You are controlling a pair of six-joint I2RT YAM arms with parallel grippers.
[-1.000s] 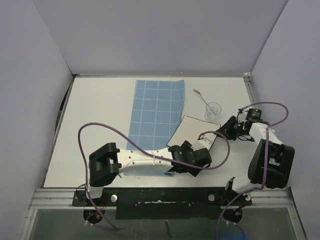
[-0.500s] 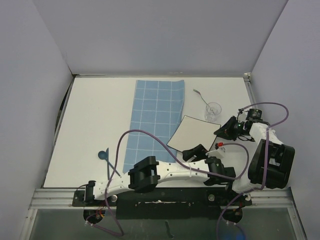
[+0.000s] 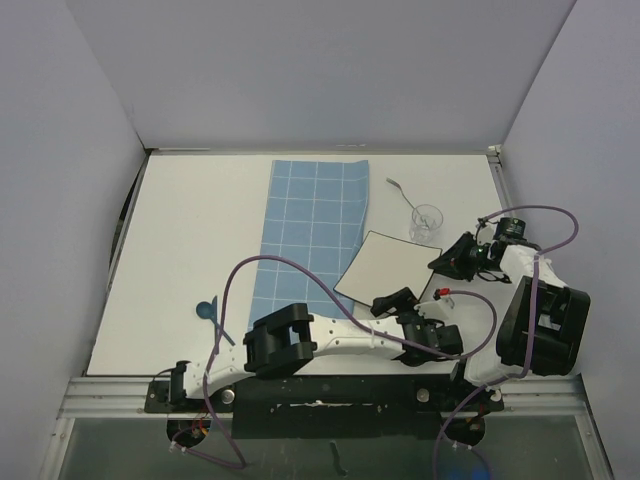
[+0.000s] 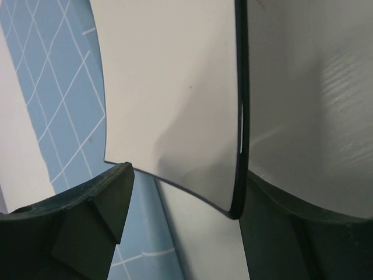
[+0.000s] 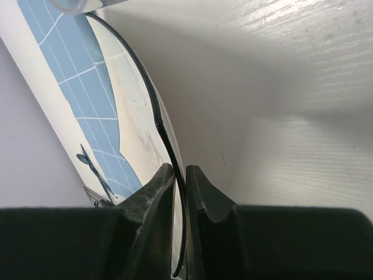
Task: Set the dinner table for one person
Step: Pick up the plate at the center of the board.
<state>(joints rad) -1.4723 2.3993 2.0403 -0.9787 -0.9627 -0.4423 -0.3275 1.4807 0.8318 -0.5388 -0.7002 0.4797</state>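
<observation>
Top external view: the dinner table (image 3: 190,230) is a rigid, fixed white slab, something to set things on and not to grasp. Near and right of centre sits the square plate (image 3: 385,265), its left corner over the blue mat (image 3: 312,230). It looks thin, stiff, slick and breakable, best pinched at its dark rim. The right gripper (image 3: 436,264) is clamped on its right edge. The left gripper (image 3: 398,304) gapes at its near edge.

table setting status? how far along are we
Early. Done: the blue gridded mat lies flat on the dinner table. In hand: the right hand pinches the rim of the square plate, only a corner over the mat; the left hand sits open at its near corner. Left: centre the plate, then bring over the glass, metal utensil and blue spoon, all off the mat.
</observation>
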